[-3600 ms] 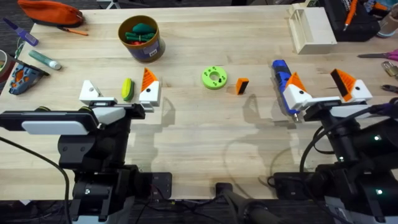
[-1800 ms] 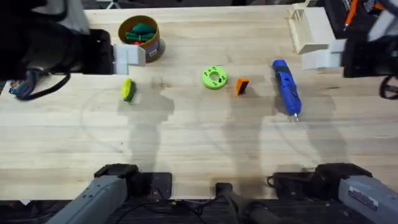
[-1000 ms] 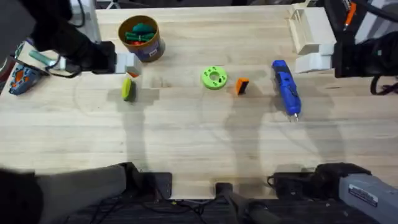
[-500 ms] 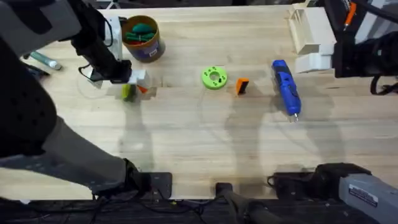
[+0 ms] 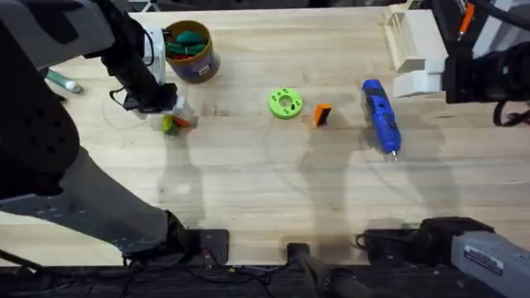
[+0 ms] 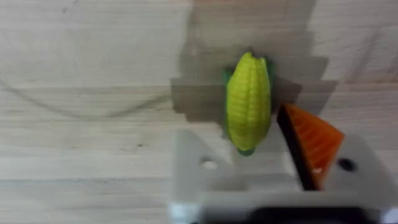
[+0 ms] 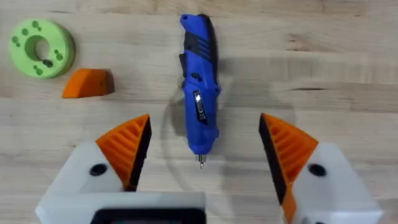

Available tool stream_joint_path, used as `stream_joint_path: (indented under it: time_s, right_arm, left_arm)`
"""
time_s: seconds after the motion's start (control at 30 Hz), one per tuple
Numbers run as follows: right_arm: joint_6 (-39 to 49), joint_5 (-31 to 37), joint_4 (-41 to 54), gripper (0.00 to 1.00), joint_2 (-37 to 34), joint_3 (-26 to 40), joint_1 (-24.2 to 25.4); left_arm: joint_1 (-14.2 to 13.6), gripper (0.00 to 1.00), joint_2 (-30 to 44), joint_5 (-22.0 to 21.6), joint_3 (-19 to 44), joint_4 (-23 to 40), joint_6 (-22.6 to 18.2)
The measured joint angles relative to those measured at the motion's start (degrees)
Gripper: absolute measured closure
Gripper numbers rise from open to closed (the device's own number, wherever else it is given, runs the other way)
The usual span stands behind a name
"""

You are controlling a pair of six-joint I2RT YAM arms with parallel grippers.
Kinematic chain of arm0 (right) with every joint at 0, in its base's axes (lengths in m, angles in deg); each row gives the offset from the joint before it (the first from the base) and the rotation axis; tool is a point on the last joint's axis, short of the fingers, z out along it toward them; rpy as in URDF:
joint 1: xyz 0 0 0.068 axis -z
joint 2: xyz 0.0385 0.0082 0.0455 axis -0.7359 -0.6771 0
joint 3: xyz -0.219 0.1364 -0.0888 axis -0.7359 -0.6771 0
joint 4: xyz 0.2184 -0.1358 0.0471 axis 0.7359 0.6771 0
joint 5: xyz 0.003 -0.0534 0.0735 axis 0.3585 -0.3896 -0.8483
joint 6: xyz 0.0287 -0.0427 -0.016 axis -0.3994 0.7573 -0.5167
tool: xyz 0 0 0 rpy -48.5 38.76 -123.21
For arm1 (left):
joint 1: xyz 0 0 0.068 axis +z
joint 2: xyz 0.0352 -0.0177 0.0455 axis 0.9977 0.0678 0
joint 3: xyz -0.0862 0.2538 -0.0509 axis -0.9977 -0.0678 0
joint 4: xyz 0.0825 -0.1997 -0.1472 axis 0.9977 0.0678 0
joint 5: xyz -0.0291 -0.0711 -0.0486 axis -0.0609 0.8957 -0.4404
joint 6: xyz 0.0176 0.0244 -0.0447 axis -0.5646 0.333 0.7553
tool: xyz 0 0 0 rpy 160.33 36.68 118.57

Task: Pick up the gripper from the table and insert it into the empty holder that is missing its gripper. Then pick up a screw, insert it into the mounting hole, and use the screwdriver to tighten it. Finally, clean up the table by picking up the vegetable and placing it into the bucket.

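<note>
- left gripper (image 6: 252,165) down at the table, jaws spread around the vegetable (image 6: 249,109); one jaw is the bare white holder (image 6: 196,168) with no pad, the other carries an orange pad. No contact visible yet.
- vegetable: toy corn, looks light and rigid, ridged skin should grip fine. Take it across the mid-body.
- right gripper (image 7: 202,165) hovers spread over the screwdriver (image 7: 199,87): stiff, probably heaviest item, smooth barrel. Pinch mid-barrel near balance.
- loose gripper (image 5: 322,114) lies between screwdriver and green disc (image 5: 285,103). Tiny wedge, light, likely to tip. Pinch its flat sides.
- bucket (image 5: 189,50) just beyond the left gripper, toys already inside.
</note>
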Motion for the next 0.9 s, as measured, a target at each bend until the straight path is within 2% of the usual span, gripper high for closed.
stream_joint_path:
  time_s: [0.07,0.1,0.13,0.57,0.73,0.9]
  right_arm:
    - [0.0,0.0,0.0,0.011,0.0,0.0,0.0]
    - [0.0,0.0,0.0,0.011,0.0,0.0,0.0]
    - [0.0,0.0,0.0,0.011,0.0,0.0,0.0]
    - [0.0,0.0,0.2,0.011,0.0,0.0,0.0]
    - [0.0,0.0,0.2,0.011,0.0,0.0,0.0]
    - [0.0,0.0,0.2,0.01,0.0,0.0,0.0]
  left_arm:
    - [0.0,0.835,0.0,0.1,0.0,-0.3,0.0]
    - [0.0,0.95,0.0,0.0,0.0,-0.4,-0.1]
    - [0.0,0.984,0.0,-0.1,0.0,-0.5,-0.2]
    - [0.0,0.985,0.0,-0.1,0.1,-0.6,-0.2]
    - [-0.2,0.985,-0.3,0.4,2.6,1.1,-0.2]
    - [-1.4,0.985,-5.2,0.5,4.5,2.0,-0.2]
